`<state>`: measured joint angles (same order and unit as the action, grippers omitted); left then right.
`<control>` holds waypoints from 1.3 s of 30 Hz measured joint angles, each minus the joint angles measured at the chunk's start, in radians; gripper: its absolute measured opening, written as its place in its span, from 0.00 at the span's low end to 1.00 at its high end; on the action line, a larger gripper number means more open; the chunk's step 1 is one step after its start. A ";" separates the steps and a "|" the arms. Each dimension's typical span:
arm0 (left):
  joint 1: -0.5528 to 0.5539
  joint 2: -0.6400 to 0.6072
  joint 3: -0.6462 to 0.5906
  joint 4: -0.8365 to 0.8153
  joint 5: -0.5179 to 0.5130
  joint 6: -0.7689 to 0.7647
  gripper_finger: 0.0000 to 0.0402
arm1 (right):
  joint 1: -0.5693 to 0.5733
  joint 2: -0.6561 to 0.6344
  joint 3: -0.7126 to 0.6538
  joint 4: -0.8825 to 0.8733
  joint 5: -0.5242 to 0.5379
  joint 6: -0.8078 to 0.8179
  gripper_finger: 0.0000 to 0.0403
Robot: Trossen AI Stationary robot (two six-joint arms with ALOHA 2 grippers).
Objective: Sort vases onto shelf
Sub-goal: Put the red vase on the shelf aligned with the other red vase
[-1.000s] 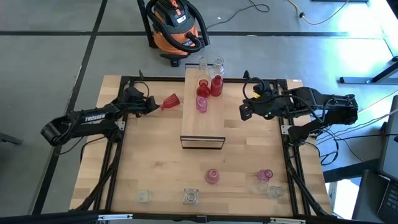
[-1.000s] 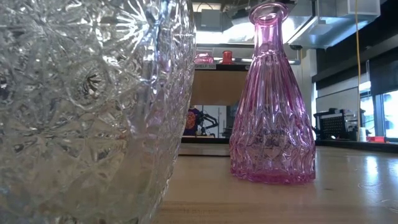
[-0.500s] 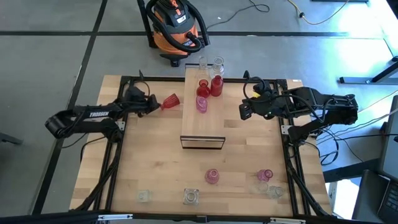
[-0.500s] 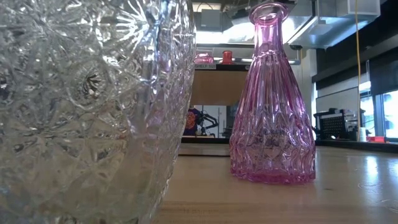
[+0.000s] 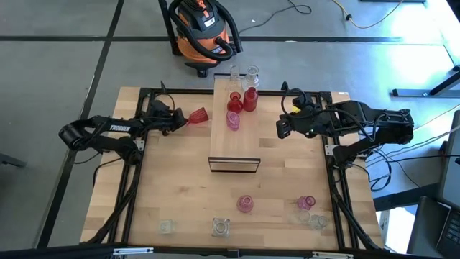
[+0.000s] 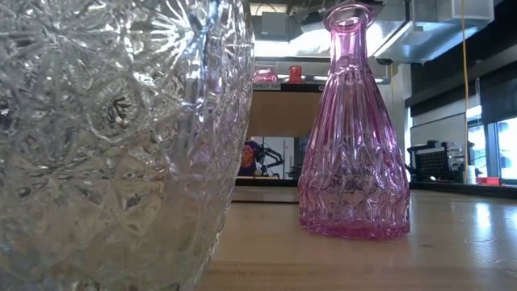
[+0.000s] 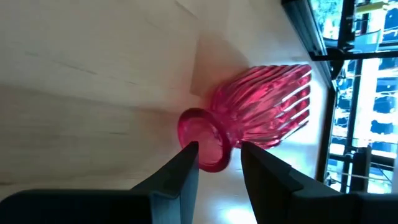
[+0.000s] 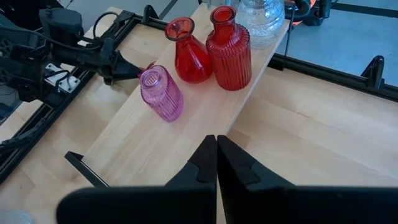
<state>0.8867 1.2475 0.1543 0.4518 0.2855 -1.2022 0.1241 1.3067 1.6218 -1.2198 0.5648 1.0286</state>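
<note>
the left gripper (image 5: 184,120) is out over the tabletop (image 5: 180,187) just left of the shelf (image 5: 233,133), its fingers (image 7: 180,171) still open at the mouth of a ribbed red vase (image 5: 197,116), which lies on its side with the mouth toward the wrist and the wide base pointing at the shelf. the right gripper (image 5: 281,129) hangs off the shelf's right side, well apart from the vases, with its two fingers (image 8: 208,163) pressed together and nothing between them. on the far end of the shelf stand a round-bellied red vase (image 8: 189,53), a ribbed red bottle vase (image 8: 228,50) just beside it, a small ribbed pink vase (image 8: 160,92) nearer along the plank, and clear glass vases (image 5: 243,73) at the very end. at the table's near edge, well apart from the shelf, wait a tall pink vase (image 6: 352,129), another pink vase (image 5: 307,203) and a cut-glass clear vase (image 6: 113,137), all upright.
</note>
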 joint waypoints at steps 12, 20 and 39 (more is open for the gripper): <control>0.000 0.135 0.002 0.241 -0.009 -0.011 0.22 | 0.000 0.000 0.000 0.000 -0.001 0.015 0.00; 0.000 0.146 0.002 0.266 0.048 0.026 0.03 | 0.000 0.000 0.000 -0.001 -0.008 0.015 0.00; -0.058 -0.261 0.404 -0.809 -0.005 0.647 0.02 | 0.000 0.000 0.000 -0.001 -0.034 -0.003 0.00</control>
<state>0.8292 0.9867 0.5582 -0.3574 0.2807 -0.5551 0.1238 1.3067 1.6218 -1.2209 0.5306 1.0259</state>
